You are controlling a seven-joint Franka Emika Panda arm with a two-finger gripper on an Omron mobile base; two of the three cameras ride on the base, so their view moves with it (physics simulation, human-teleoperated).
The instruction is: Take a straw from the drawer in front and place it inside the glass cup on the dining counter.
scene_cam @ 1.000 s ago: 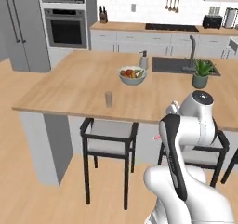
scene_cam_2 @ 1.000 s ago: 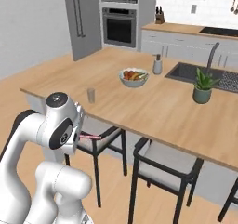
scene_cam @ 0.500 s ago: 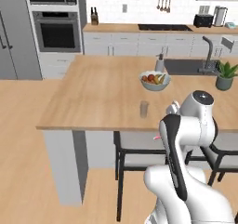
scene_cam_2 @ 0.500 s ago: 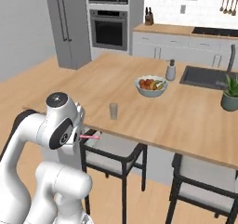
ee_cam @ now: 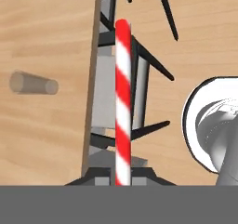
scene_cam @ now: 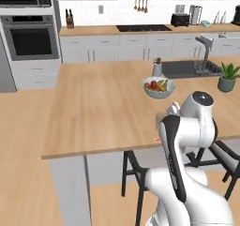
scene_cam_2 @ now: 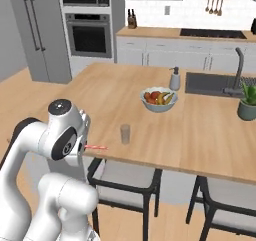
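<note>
Your jaws are clamped on the straw (ee_cam: 122,102). In the hand view it is red and white striped, and it pokes straight out from between the two tips. In the right base view you see the straw (scene_cam_2: 96,147) sticking out sideways from the hand, just off the near edge of the counter (scene_cam_2: 200,135) and above a black stool (scene_cam_2: 125,185).

A bit farther on, the cup (scene_cam_2: 125,133) stands upright on the counter, close to that near edge. The straw tip points its way but is not touching it. In the hand view the cup (ee_cam: 33,84) sits on the wood, well to the side of the straw.

Behind the cup is the fruit bowl (scene_cam_2: 159,99). Past the bowl stands a soap bottle (scene_cam_2: 175,79) beside the sink (scene_cam_2: 212,84). A small plant (scene_cam_2: 247,102) sits at the far right.
</note>
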